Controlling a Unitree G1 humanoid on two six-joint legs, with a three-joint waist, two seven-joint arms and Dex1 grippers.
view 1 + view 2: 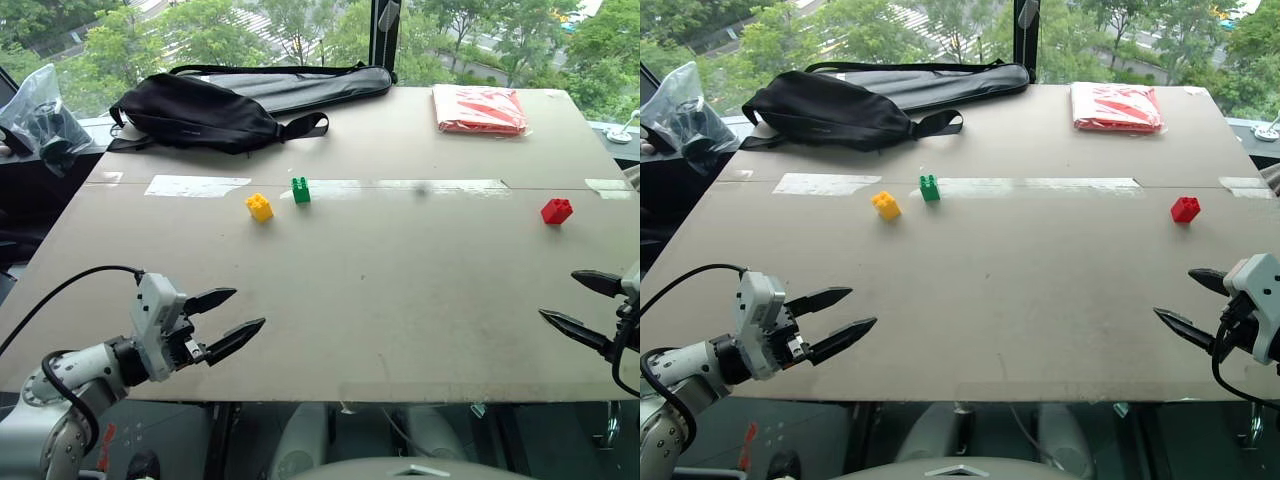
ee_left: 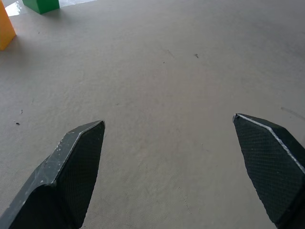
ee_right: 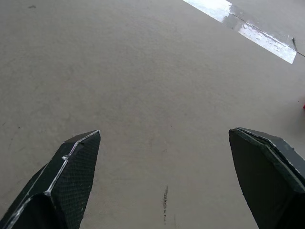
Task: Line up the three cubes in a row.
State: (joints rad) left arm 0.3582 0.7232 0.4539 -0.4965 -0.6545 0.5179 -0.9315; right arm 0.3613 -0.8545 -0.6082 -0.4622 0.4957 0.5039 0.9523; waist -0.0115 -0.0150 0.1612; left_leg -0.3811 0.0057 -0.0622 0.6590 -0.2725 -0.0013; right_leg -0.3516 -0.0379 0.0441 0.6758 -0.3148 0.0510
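Three small studded cubes sit on the grey table (image 1: 380,300). The yellow cube (image 1: 259,207) and the green cube (image 1: 300,190) lie close together left of centre, near a strip of clear tape. Far off at the right rests the red cube (image 1: 556,211). My left gripper (image 1: 235,312) hovers open over the table's near left edge, well short of the yellow cube (image 2: 5,31) and green cube (image 2: 42,5). At the near right edge my right gripper (image 1: 570,300) is open too, with nothing between its fingers, a good way in front of the red cube.
A black bag (image 1: 210,108) lies across the far left of the table. A red-and-white packet (image 1: 479,109) sits at the far right corner. Clear tape (image 1: 400,186) runs across the table behind the cubes. A plastic bag (image 1: 42,115) stands off the table's left side.
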